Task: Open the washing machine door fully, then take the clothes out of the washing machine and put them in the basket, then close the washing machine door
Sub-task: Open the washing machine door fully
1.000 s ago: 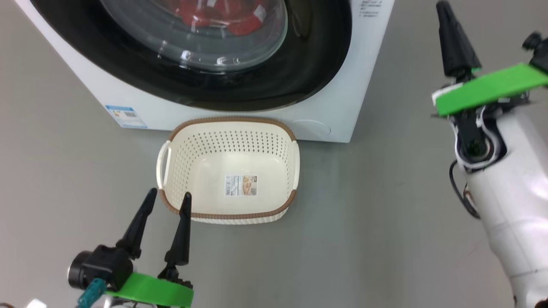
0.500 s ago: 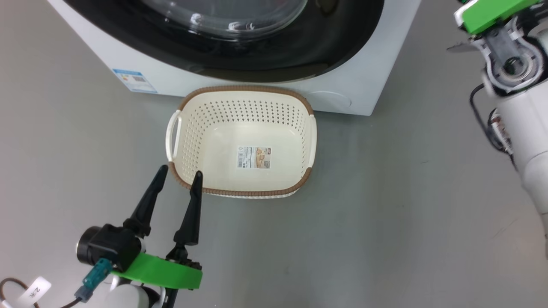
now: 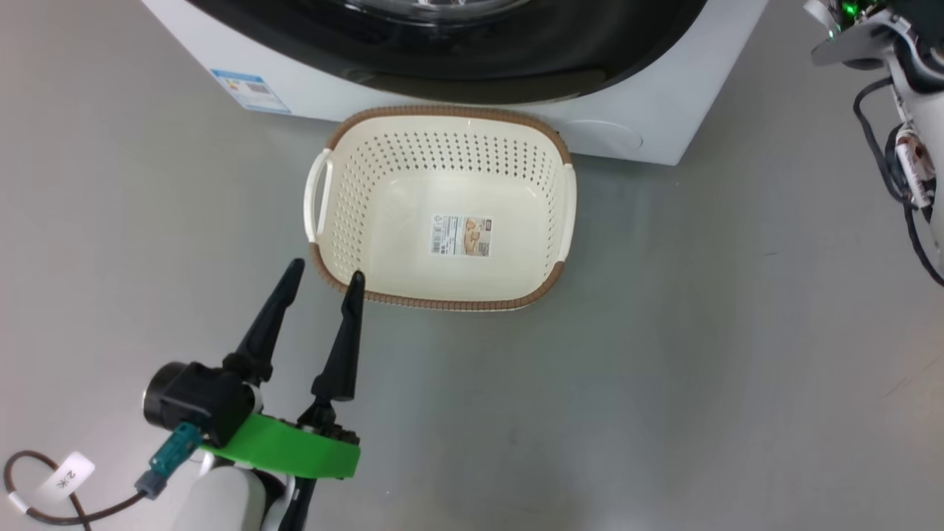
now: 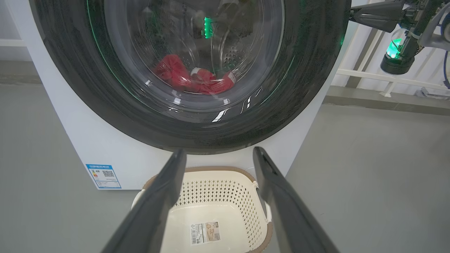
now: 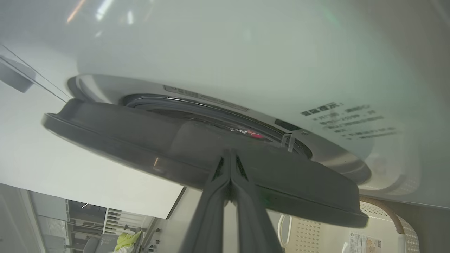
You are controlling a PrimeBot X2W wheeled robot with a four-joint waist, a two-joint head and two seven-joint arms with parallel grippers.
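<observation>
The washing machine (image 4: 88, 147) is a white box. Its door (image 4: 309, 88) has a wide black rim and a clear bowl window, and the red clothes (image 4: 193, 75) lie in the drum behind it. In the right wrist view the door (image 5: 140, 140) stands slightly off the machine's front (image 5: 246, 52). My right gripper (image 5: 230, 151) is shut and empty, with its tips against the door's rim; the left wrist view shows the same gripper (image 4: 355, 15) at the door's right edge. The cream basket (image 3: 442, 125) sits on the floor before the machine. My left gripper (image 3: 326, 273) is open beside the basket's near left corner.
Grey floor (image 3: 700, 369) spreads around the basket on the near side and to the right. A blue label (image 3: 247, 90) marks the machine's lower left front. White railings (image 4: 386, 77) stand behind the machine to its right. A tagged cable (image 3: 59, 483) hangs by my left arm.
The head camera has shifted, moving the whole picture up and right. My right arm has moved down and toward the machine, its fingers leaving the top of the head view. Both grippers keep their state.
</observation>
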